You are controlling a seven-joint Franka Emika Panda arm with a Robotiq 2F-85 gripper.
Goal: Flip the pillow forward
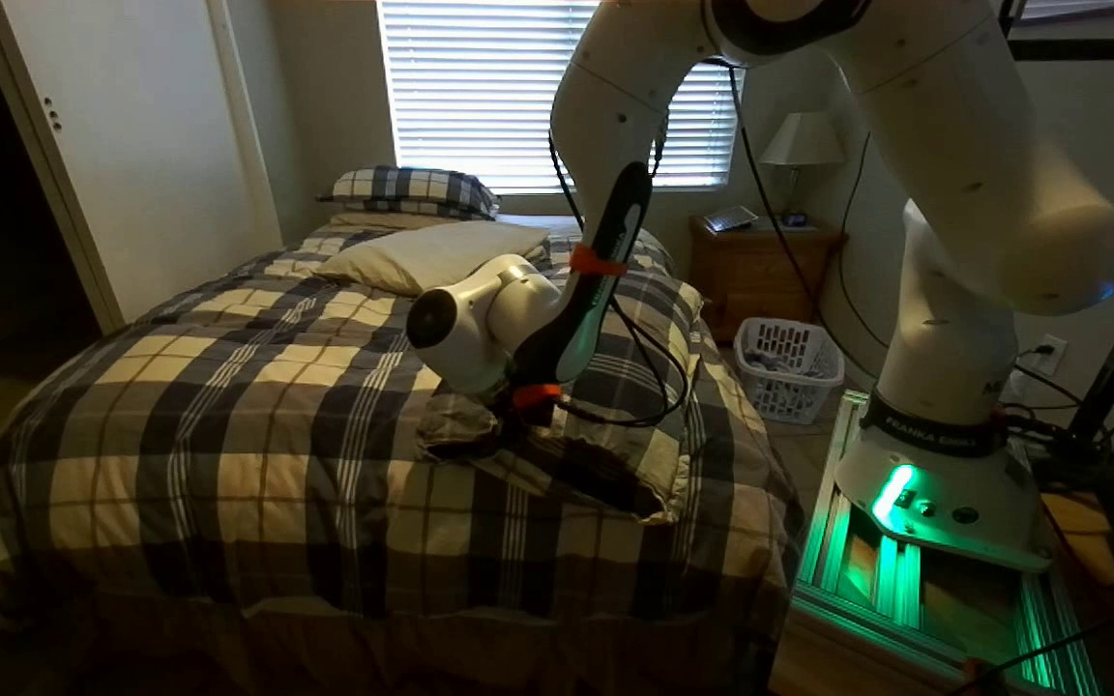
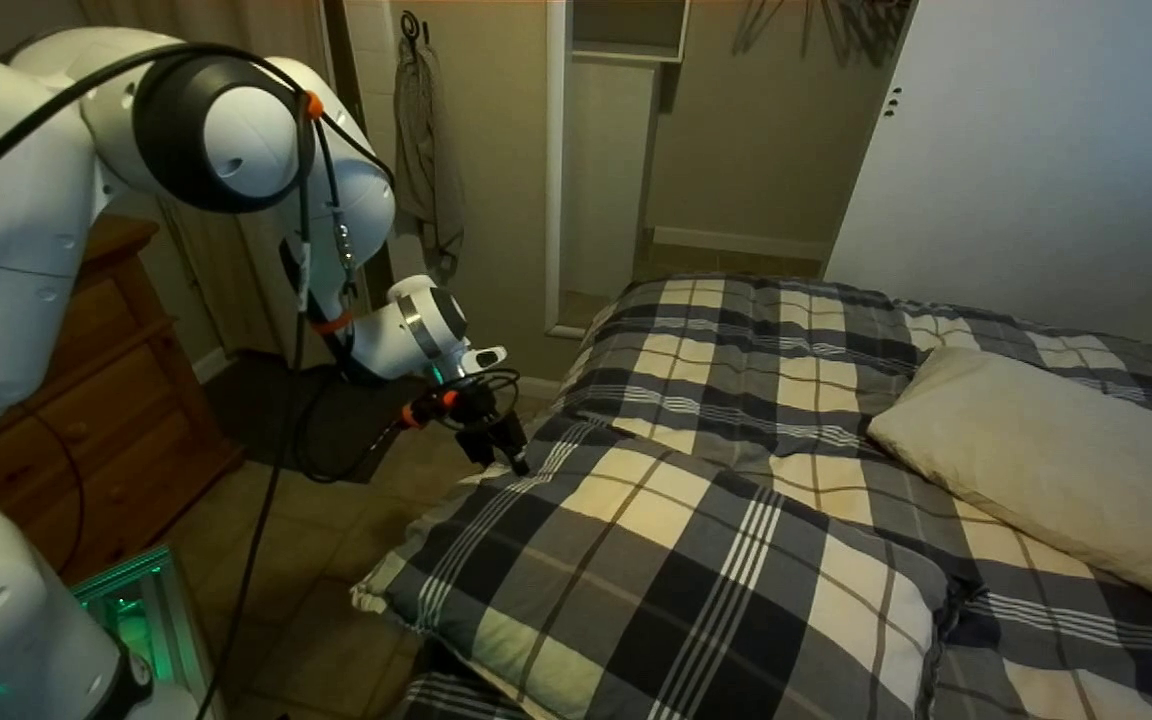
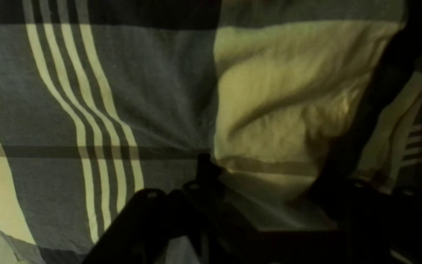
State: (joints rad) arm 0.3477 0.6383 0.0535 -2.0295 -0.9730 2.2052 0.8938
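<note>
"Bedroom, its blind-covered window (image 1: 480, 101) behind the bed (image 1: 228, 425). What is to be flipped?"

"Large plaid pillow (image 2: 656, 560): on the bed, close to the edge on the side of the arm (image 1: 605, 106)."

"And the hand (image 2: 501, 456)?"

"At the pillow's border, fingers (image 3: 205, 168) apart. Note, in the wrist view, creased fabric between them; nothing appears clamped, so the step in hand is judged to be the grasp."

"How is it best done?"

"Take a deep fold, filling included, before closing; a shallow pinch of cover would probably slip. Then lift first and turn second: the held border should trace a slow arc over the opposite one, so that the soft body follows rather than buckling. Release only past the upright."

"Surrounding hazards?"

"Looped cable (image 1: 615, 423) beside the hand, which might catch a corner. Farther out, the cream pillow (image 2: 1046, 460), well apart, and the smaller plaid pillow (image 1: 412, 191) at the bed's head seem unlikely to interfere."
</note>
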